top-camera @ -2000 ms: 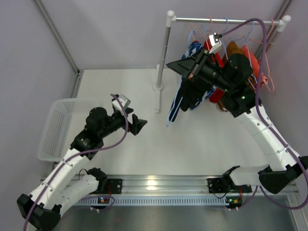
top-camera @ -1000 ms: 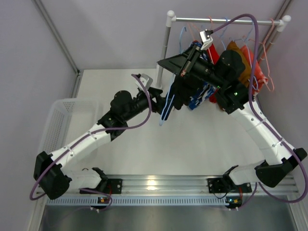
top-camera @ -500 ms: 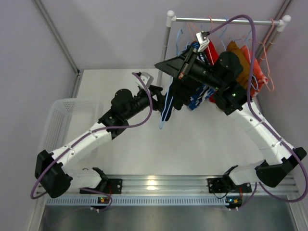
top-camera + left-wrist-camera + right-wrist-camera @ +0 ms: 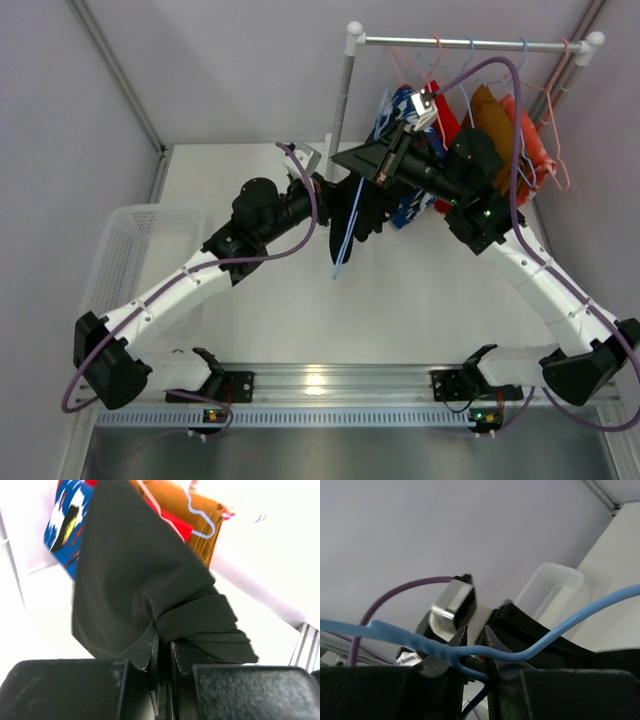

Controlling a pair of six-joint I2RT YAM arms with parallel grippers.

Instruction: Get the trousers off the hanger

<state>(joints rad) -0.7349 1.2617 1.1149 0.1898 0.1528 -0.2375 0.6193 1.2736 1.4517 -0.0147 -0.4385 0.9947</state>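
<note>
The black trousers [image 4: 362, 212] hang from a blue wire hanger [image 4: 342, 248] off the rail, over the table's middle. My right gripper [image 4: 386, 163] is shut on the blue hanger [image 4: 530, 649], whose wire runs between the fingertips of that gripper [image 4: 475, 636]. My left gripper [image 4: 327, 190] is shut on the lower edge of the black trousers [image 4: 130, 575], with cloth pinched between the jaws of that gripper [image 4: 162, 655]. Blue patterned [image 4: 398, 104], red [image 4: 446, 112], brown [image 4: 486, 104] and orange-red [image 4: 531, 142] trousers stay on hangers on the rail [image 4: 470, 43].
A white mesh basket [image 4: 118, 268] sits at the table's left edge and shows in the right wrist view as the basket [image 4: 551, 594]. The rack's upright post [image 4: 338, 120] stands just behind the left gripper. Grey walls close off the back and both sides.
The left gripper has shut on the black trousers' lower edge after reaching over from the basket side. The right arm has brought the hanger slightly lower and nearer the left gripper.
</note>
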